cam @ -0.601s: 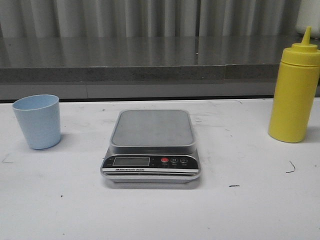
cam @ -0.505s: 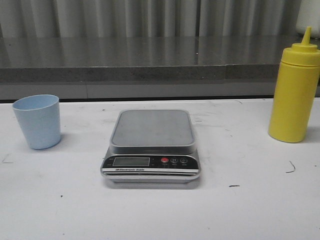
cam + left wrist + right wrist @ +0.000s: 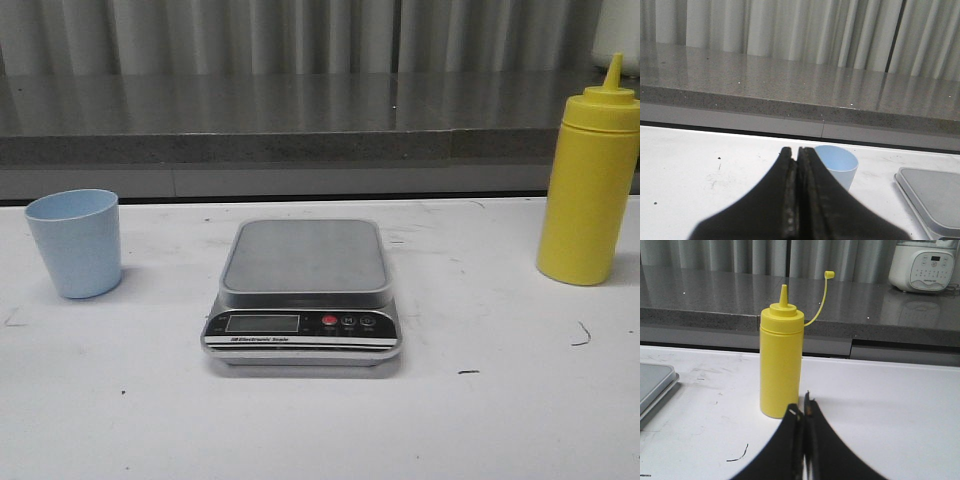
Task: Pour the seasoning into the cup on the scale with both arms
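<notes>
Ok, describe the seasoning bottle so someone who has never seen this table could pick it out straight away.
Start at the scale in the middle of the white table, then look toward the robot's right. The seasoning bottle stands there upright and alone. It is the only yellow thing, tall, with a cone nozzle, unlike the short pale blue cup on the far left.

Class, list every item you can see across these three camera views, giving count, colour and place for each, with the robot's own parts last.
cup: one, pale blue, upright on the table's left side, apart from the scale
scale: one, steel platform with black front panel, table centre, nothing on it
bottle: one, yellow, upright at the right, tethered tip cap hanging open
table: one, white, scuffed
counter: one, grey, behind the table
appliance: one, white, on the counter
left tool: black, shut, facing the cup
right tool: black, shut, facing the bottle
</notes>
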